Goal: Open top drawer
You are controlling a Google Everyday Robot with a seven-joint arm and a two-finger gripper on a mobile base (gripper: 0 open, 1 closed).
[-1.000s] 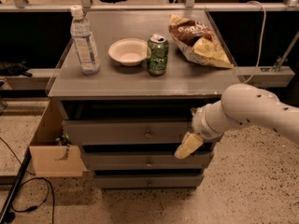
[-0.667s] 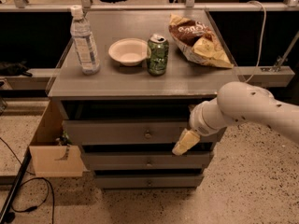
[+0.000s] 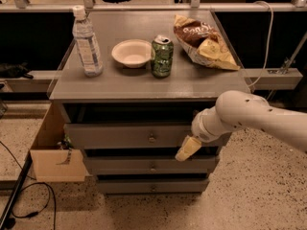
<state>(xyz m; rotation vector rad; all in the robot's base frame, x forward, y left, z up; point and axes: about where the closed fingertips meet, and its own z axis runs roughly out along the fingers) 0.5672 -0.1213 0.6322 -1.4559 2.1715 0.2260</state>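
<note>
**Gripper at Right End of Top Drawer Front**

Nearest, the bottom drawer front (image 3: 124,186) and the middle drawer front (image 3: 120,166) sat stacked below the top drawer (image 3: 115,135). Its wide grey panel ran just under the cabinet top (image 3: 144,87), with a round knob (image 3: 152,138) at centre. The gripper (image 3: 188,148) hung at the panel's lower right edge, right of the knob and apart from it (whether wide or narrow could not be told). Farther back, from left to right, stood a water bottle (image 3: 87,42), a bowl (image 3: 132,52), a green can (image 3: 162,56) and a chip bag (image 3: 204,42).
</note>
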